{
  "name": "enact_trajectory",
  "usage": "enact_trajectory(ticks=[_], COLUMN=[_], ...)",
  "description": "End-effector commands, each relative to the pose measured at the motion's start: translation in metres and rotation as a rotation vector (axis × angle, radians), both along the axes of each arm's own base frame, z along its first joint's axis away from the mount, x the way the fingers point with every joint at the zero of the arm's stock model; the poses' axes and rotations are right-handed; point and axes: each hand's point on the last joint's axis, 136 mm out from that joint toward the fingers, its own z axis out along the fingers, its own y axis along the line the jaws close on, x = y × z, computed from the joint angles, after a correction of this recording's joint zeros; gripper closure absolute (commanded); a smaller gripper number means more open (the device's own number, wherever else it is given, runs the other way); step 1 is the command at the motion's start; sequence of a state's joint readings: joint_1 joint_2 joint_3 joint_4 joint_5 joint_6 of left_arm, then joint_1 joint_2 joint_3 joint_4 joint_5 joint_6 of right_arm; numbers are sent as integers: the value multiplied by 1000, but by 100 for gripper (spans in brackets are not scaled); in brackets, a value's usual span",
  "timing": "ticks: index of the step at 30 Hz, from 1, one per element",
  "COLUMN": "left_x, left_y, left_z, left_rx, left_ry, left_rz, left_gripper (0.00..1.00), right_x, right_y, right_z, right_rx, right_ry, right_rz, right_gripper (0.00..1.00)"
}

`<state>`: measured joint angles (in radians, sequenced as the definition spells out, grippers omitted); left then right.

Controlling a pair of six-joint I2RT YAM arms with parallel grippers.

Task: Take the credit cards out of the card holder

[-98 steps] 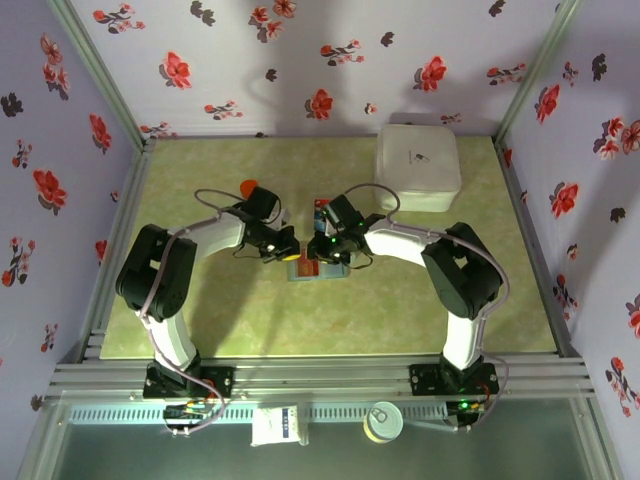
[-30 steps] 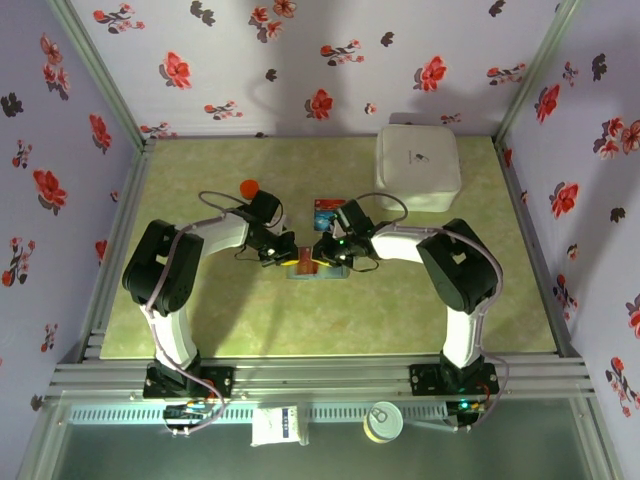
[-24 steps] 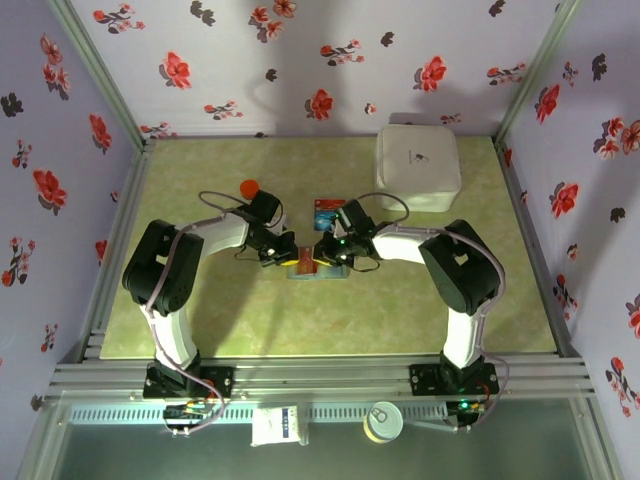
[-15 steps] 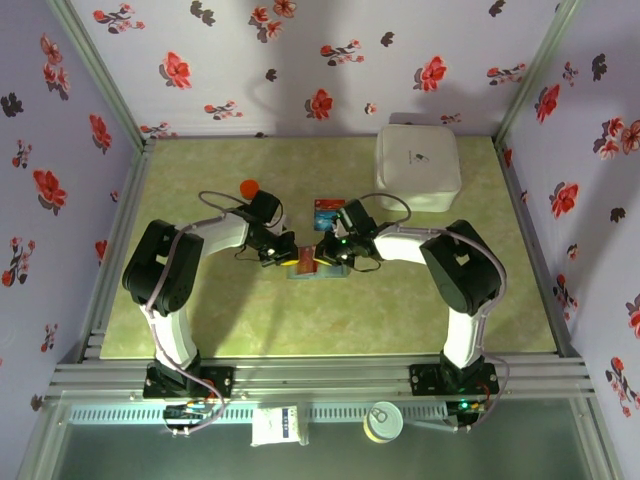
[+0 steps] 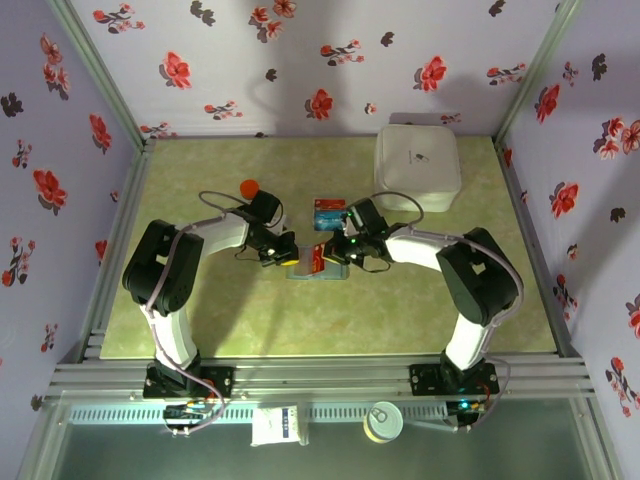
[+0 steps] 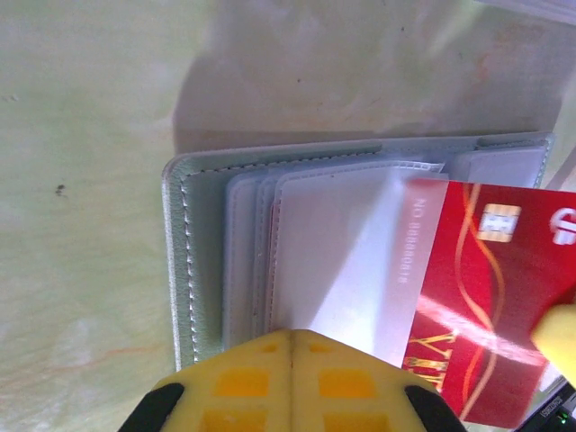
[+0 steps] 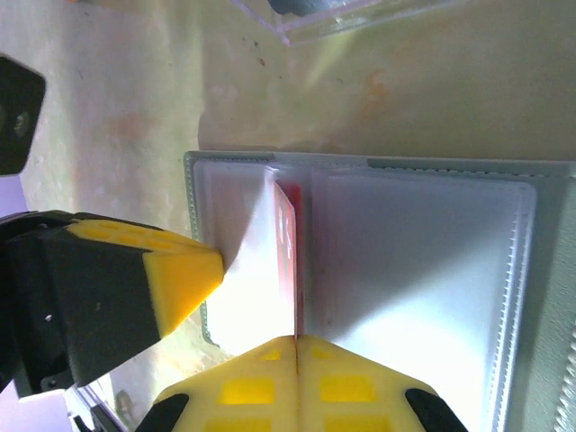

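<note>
The grey-blue card holder (image 5: 318, 270) lies open on the green table between both grippers. In the left wrist view its left panel (image 6: 234, 261) shows stacked pockets, and a red credit card (image 6: 486, 297) sticks partly out of one toward the right. My left gripper (image 6: 290, 337) is shut with nothing between its tips, which rest on the holder's panel. My right gripper (image 7: 296, 340) is shut on the red card (image 7: 290, 243), seen edge-on above the holder (image 7: 423, 270). A blue credit card (image 5: 328, 212) lies on the table just behind the holder.
A large white square box (image 5: 417, 165) stands at the back right. A small orange object (image 5: 249, 187) lies behind the left arm. A clear plastic piece (image 7: 351, 18) lies beyond the holder. Flowered walls close in the table on three sides.
My right gripper has closed on the red card, and its arm has swung to the right, drawing the card sideways. The left gripper has stayed shut on the holder.
</note>
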<state>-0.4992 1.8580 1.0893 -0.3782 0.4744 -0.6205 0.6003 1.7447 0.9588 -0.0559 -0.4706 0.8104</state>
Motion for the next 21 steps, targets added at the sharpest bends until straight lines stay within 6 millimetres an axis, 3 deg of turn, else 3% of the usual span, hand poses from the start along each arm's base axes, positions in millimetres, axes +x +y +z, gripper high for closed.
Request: enact_trajectory(ticks=[1, 12, 21], left_x=[-4, 2, 3], left_y=[8, 3, 4], left_z=[-10, 12, 24], left_rx=[48, 2, -6], left_ry=[15, -39, -64], left_rz=[-6, 5, 11], left_gripper=[100, 100, 95], right_x=[-3, 5, 10], right_y=[-14, -25, -48], right_z=[7, 32, 53], right_rx=[-60, -165, -405], right_ry=[-34, -133, -320], right_rz=[13, 149, 487], right_gripper=[95, 99, 100])
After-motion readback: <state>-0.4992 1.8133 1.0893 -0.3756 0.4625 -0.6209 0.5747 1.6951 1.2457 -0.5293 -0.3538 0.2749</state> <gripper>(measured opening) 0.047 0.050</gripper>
